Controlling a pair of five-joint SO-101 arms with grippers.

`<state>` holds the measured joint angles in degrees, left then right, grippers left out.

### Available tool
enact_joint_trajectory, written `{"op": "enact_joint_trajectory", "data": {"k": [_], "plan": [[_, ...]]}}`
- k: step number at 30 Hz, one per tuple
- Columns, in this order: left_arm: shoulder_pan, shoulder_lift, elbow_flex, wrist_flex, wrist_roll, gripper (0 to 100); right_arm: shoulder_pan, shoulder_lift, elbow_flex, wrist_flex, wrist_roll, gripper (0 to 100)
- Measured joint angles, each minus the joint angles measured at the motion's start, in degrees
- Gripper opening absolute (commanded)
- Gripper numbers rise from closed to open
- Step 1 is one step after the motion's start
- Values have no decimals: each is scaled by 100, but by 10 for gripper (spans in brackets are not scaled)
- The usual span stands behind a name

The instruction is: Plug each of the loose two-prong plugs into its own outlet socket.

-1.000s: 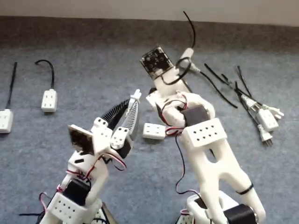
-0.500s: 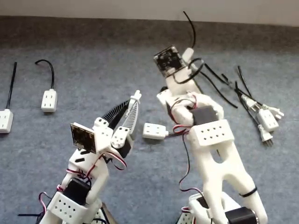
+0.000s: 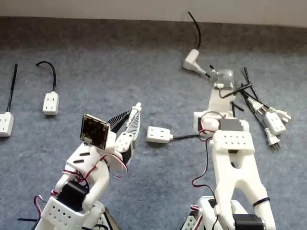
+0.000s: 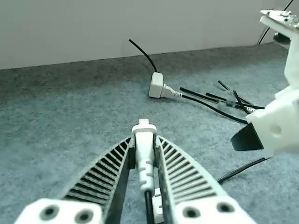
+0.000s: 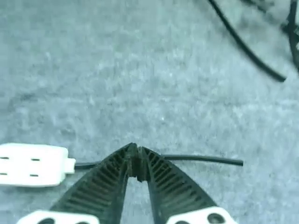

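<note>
My left gripper (image 3: 135, 109) is shut on a white two-prong plug (image 4: 144, 142), held well above the carpet with the plug's tip (image 3: 138, 105) poking past the fingers. A white outlet socket (image 3: 158, 134) lies close to the right of it, and its black cord (image 3: 184, 137) runs right under the right arm. My right gripper (image 5: 135, 161) is shut, with its tips right at that cord (image 5: 201, 159) and the socket (image 5: 32, 164) off to one side. Whether it pinches the cord is unclear.
Two more white sockets lie at the left, one (image 3: 50, 103) with a curled black cord and one (image 3: 5, 123) at the edge. A white plug (image 3: 192, 61) lies at the back. A tangle of plugs and black cables (image 3: 271, 122) lies at the right. The floor is grey carpet.
The right arm has swung from above the middle socket to the right, uncovering the back plug and the socket's cord. The left arm shifted slightly, still holding its plug.
</note>
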<state>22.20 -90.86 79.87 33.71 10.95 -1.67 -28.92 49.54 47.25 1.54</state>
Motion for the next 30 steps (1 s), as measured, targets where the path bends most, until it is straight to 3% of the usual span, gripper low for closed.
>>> {"op": "enact_joint_trajectory", "data": {"k": [7,12,15,21,30], "plan": [[-211,3367,-2251,545,-114,7,105,-79,1415,-976,0,8],[-211,6040,-4501,2048,-88,8,105,-88,2084,-1943,0,8],[-202,7182,-5776,3112,369,8,105,-88,2119,-2092,0,8],[-97,8334,-7622,4897,1284,8,105,-88,2119,-2154,0,8],[475,9301,-8018,5538,1837,27,105,-88,2119,-2154,0,8]]}}
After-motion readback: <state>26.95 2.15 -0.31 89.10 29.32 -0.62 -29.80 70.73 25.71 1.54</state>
